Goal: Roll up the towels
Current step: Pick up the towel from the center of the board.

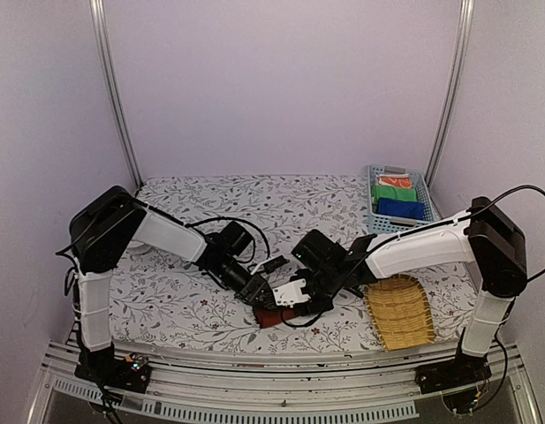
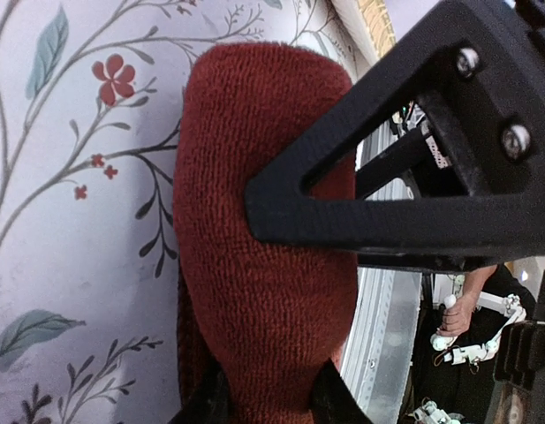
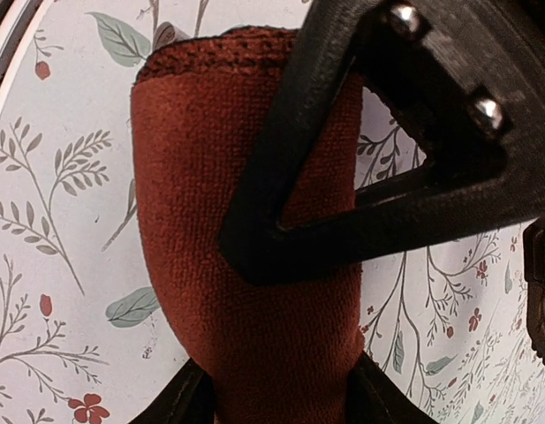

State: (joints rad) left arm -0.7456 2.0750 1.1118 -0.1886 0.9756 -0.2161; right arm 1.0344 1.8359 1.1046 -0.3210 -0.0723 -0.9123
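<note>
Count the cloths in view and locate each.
4. Reddish-brown towel at front centre; orange-red cloth, green cloth and blue towel in the basket, back right. Others may hide beneath.

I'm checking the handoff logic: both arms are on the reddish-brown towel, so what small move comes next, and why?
Probably ease open the jaws of the left gripper and back off. It and the right gripper both clasp the same bundled reddish-brown towel, so neither can carry it alone, and the woven tray lies on the right arm's side.
</note>
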